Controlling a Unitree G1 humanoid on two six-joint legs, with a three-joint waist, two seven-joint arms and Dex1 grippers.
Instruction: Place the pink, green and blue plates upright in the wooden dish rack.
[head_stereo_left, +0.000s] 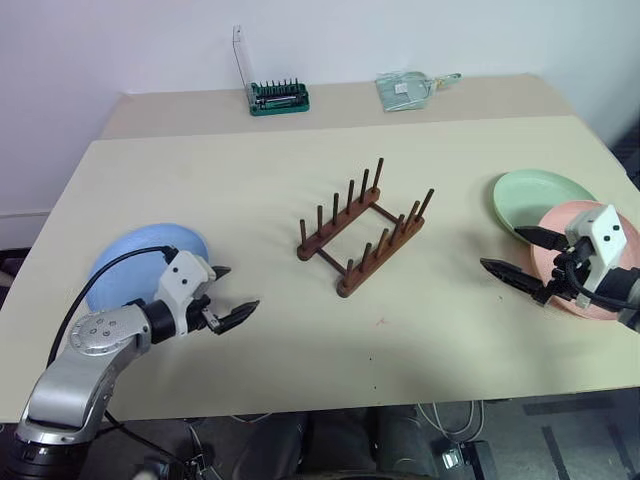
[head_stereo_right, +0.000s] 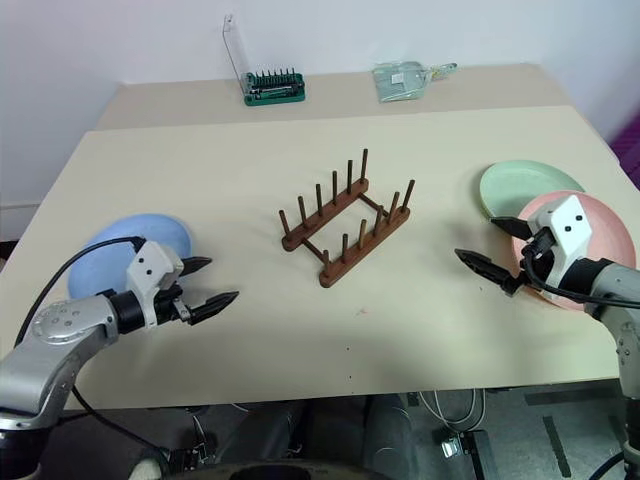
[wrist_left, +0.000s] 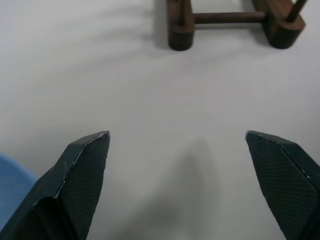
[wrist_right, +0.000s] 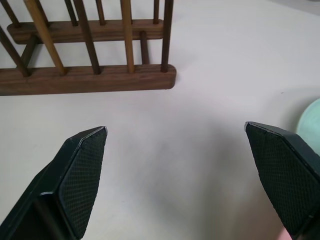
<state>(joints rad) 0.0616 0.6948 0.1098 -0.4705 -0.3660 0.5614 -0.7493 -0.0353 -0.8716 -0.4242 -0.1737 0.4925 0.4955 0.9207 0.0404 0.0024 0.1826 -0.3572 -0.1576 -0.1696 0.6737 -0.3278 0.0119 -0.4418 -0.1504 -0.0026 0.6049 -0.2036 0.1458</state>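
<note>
The wooden rack (head_stereo_left: 362, 228) stands empty in the middle of the bench (head_stereo_left: 250, 180). The blue plate (head_stereo_left: 130, 262) lies by the spread left tool (head_stereo_left: 232, 295). The pink plate (head_stereo_left: 560, 232) overlaps the green plate (head_stereo_left: 530, 192) by the spread right tool (head_stereo_left: 512, 252).

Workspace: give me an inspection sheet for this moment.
Surface: beige table, second tabletop behind.
Job's things: wooden dish rack centre, empty; blue plate flat at left; pink plate overlapping green plate at right.
Clutter: green-based tool holder, clear packet on the rear tabletop.
Grippers: left gripper and right gripper open, empty.
Cables: black cable on left arm; cords on floor.
Surroundings: white wall.
</note>
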